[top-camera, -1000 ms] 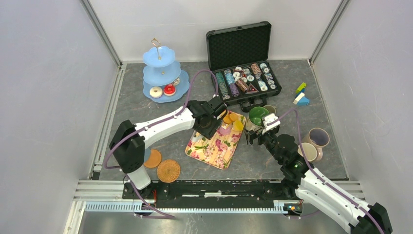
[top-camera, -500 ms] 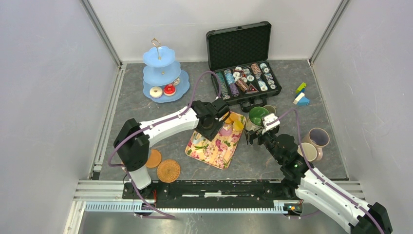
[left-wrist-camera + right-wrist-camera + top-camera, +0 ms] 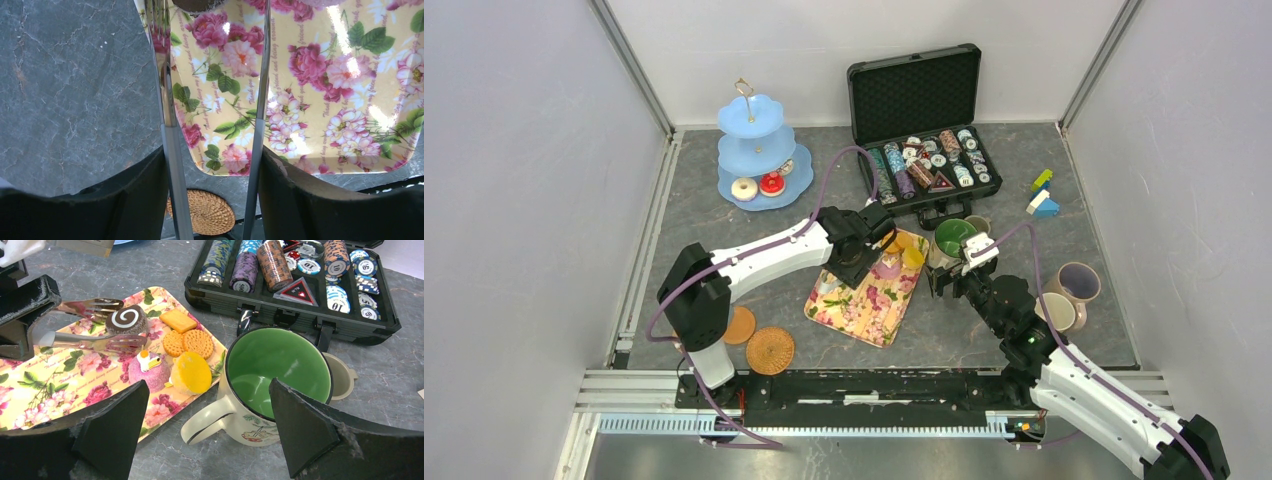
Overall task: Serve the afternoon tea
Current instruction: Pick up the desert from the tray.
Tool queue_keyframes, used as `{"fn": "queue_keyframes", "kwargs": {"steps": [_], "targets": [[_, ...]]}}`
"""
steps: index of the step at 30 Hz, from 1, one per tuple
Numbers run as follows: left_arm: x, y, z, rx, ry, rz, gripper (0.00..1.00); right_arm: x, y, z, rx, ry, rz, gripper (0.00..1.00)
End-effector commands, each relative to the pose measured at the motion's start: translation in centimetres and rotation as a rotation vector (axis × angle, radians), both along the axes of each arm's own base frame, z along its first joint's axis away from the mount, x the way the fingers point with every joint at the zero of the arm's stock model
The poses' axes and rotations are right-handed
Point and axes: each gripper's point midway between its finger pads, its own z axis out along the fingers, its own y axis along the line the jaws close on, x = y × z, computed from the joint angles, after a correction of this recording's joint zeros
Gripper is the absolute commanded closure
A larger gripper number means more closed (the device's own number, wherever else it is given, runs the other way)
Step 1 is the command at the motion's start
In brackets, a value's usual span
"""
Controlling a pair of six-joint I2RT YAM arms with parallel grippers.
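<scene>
Top external view: left arm reached across to the floral tray (image 3: pixel 865 312), right arm bent toward a mug.
Left gripper (image 3: pixel 857 257) was clamped on metal tongs (image 3: pixel 95 341), their tips flanking the swirl cake (image 3: pixel 125 319) at the tray's far end. Right gripper (image 3: pixel 945 279), jaws wide apart, hovered at the green-lined mug (image 3: pixel 275 366) beside the tray's right edge, mid-tabletop.

The left arm (image 3: pixel 764 255) has swung a little to the right. Its elbow (image 3: pixel 696 300) now sits further right and slightly farther from the front edge of the bench (image 3: pixel 964 345). The left end effector (image 3: pixel 856 258), gripping the tongs (image 3: pixel 95 339), has slid rightward over the far end of the flowered tray (image 3: pixel 864 310) and covers more of the orange biscuits (image 3: pixel 894 244). Nearly all of this shift came early; lately it has barely stirred.
</scene>
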Motion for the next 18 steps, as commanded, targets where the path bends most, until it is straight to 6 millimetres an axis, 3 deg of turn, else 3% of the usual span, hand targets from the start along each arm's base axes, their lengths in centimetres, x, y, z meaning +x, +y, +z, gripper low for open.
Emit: {"fn": "queue_keyframes", "kwargs": {"steps": [1, 18], "targets": [[0.9, -1.0, 1.4, -0.048, -0.055, 0.034, 0.35, 0.2, 0.3, 1.3, 0.031, -0.034, 0.000, 0.02], [1.0, -0.3, 4.1, -0.094, -0.121, 0.052, 0.47, 0.2, 0.4, 1.2, 0.031, -0.031, 0.005, 0.02]]}}
